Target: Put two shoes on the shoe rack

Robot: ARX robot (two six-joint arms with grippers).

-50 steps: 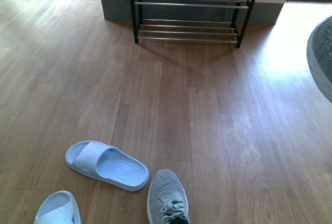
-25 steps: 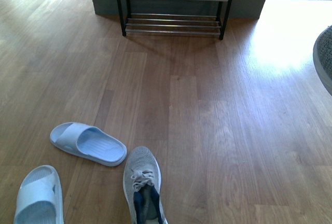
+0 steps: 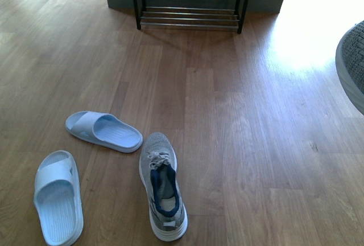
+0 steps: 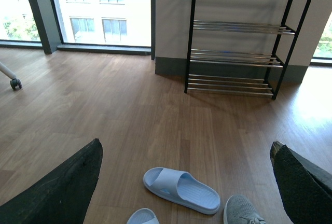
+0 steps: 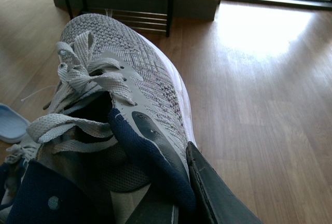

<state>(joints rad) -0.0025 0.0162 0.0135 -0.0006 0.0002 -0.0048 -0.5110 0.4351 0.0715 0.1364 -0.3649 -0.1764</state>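
Note:
One grey sneaker (image 3: 162, 192) with navy lining lies on the wood floor, toe toward the shoe rack (image 3: 190, 18) at the far wall. The other grey sneaker (image 5: 129, 79) is held up off the floor, with my right gripper (image 5: 176, 193) shut on its collar; one black finger (image 5: 212, 193) presses its outer side. In the front view only this shoe's toe (image 3: 351, 66) shows, at the right edge. My left gripper (image 4: 185, 146) hangs open above the floor, nothing between its fingers (image 4: 57, 187). The rack (image 4: 238, 53) stands ahead with bare chrome shelves.
Two light blue slides (image 3: 103, 131) (image 3: 57, 197) lie left of the floor sneaker. A caster wheel (image 4: 15, 83) shows far left by the windows. Bare wood floor stretches between the shoes and the rack (image 5: 124, 1).
The front view has drawn back from the rack: the rack sits higher and smaller, and the floor sneaker and both slides show in full. The held sneaker stays at the right edge.

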